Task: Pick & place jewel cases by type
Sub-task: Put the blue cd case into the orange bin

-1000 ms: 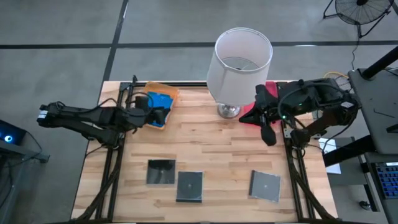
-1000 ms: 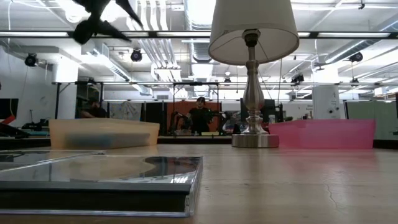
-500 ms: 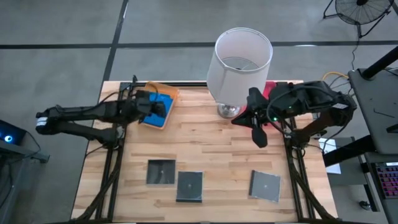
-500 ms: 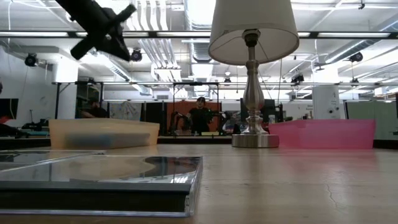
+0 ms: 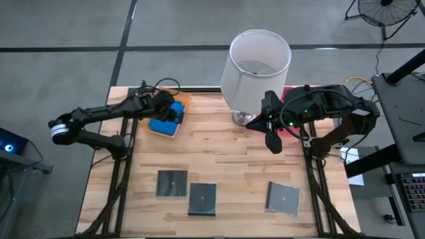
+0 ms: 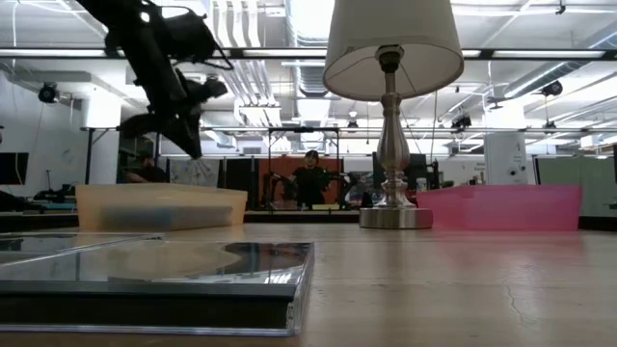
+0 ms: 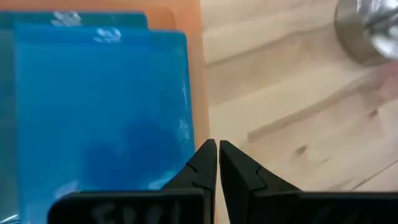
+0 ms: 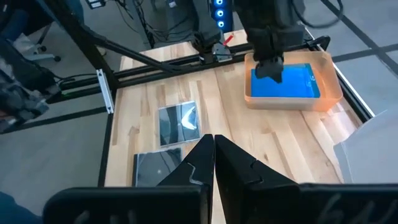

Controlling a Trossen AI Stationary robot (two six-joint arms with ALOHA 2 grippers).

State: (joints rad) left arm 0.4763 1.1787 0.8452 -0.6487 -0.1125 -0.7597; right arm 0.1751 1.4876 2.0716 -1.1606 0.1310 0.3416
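Observation:
Two bright blue jewel cases [image 7: 99,106] lie flat, one on the other, in the translucent orange tray [image 5: 182,99] at the table's far left. My left gripper [image 7: 217,149] is shut and hangs above the tray's right edge [image 6: 159,207], clear of it. Three dark square jewel cases [image 5: 172,183], [image 5: 202,198], [image 5: 283,198] lie flat near the table's front edge. My right gripper [image 5: 272,145] is shut and empty, held high over the table's right half.
A lamp with a white shade [image 5: 257,63] stands at the far middle on a metal base [image 5: 244,118]. The pink tray [image 6: 501,207] sits at the far right, mostly under my right arm. Bare wood lies between the trays and the dark cases.
My left gripper has come down toward the orange tray, turned about and tipped its fingers downward, and it has shut with nothing between its fingers. My right gripper has drifted a little toward the table's left.

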